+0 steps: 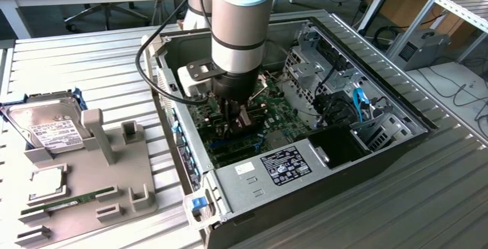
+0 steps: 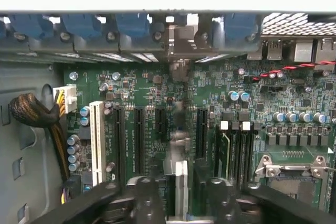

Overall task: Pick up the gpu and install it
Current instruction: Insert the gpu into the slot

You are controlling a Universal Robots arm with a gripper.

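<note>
Well off to the exterior view's left of the gripper (image 1: 235,117), outside the computer case (image 1: 381,89), sits the grey parts fixture (image 1: 134,172). It carries a hard drive (image 1: 46,126), a processor (image 1: 47,181) and a RAM stick (image 1: 68,202). The tall upright holders nearest the case stand bare, so the pick-up part of the job looks done.

The arm reaches straight down into the open case, with the gripper low over the motherboard (image 2: 131,87). Directly beneath it and between its fingers (image 2: 148,192) stands the gpu (image 2: 181,179). The wrist view shows it edge-on as a thin upright card, running away from the fingertips toward the rear wall of the case. Its metal bracket (image 2: 181,38) lies at that far end, in line with the blue slot clips. The fingers stand spread, one on each side of the card, with a dark gap showing between each finger and its face, so I judge they are not pinching it.

The card appears to sit in one of the black expansion slots, flanked by empty ones. From this angle I cannot tell whether it is pressed fully home. Farther to the exterior view's right of the gripper are the drive cage (image 1: 309,69) and the labelled power supply (image 1: 286,166), both clear of the tool.
</note>
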